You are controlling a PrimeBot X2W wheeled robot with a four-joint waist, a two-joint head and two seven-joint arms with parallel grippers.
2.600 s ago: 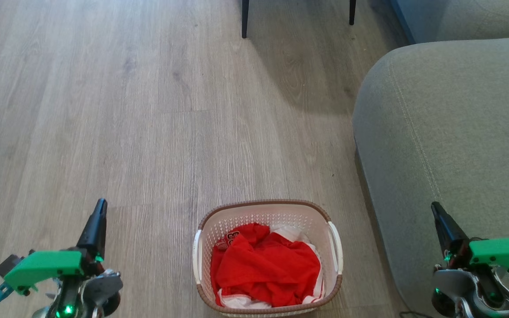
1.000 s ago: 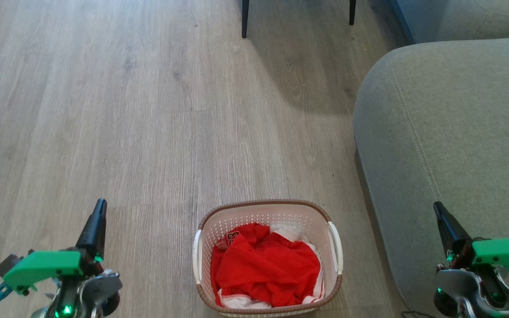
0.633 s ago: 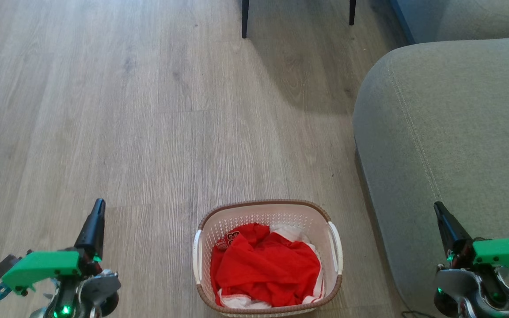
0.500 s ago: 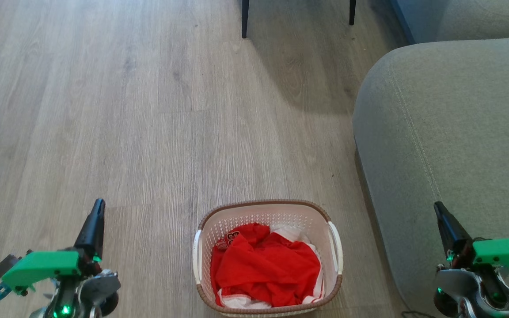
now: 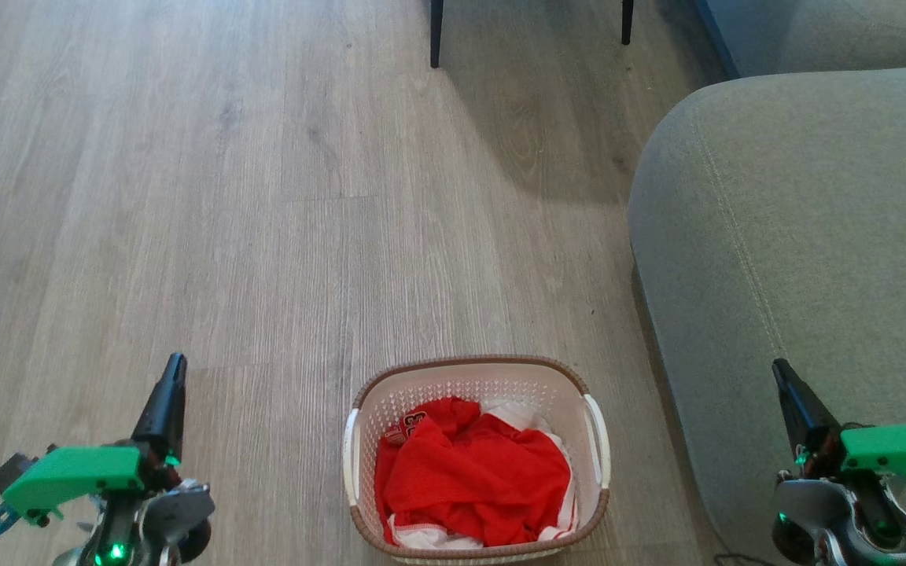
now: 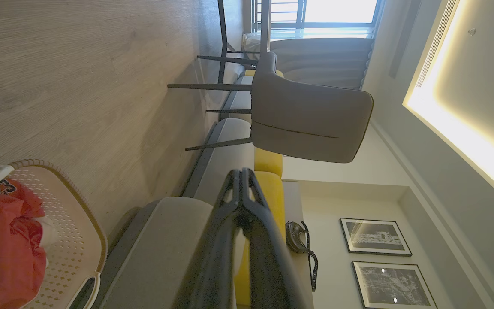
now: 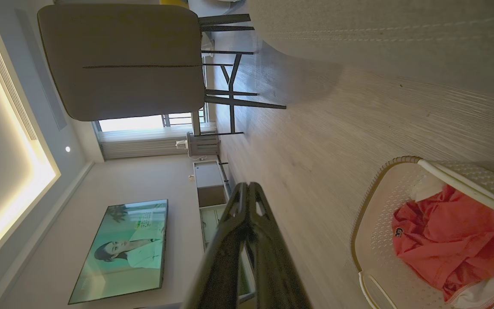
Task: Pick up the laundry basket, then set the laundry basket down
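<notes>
Below, laundry basket (image 5: 473, 362) tight against the head view's bottom edge; left gripper (image 5: 174, 369) and right gripper (image 5: 780, 374) pressed closed, empty.

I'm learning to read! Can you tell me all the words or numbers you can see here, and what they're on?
"23", as best it reads, partly creased: on the red clothes in the laundry basket.
Any writing on the TV screen: too blurred to read.
Framed pictures on the wall: no words readable.
</notes>
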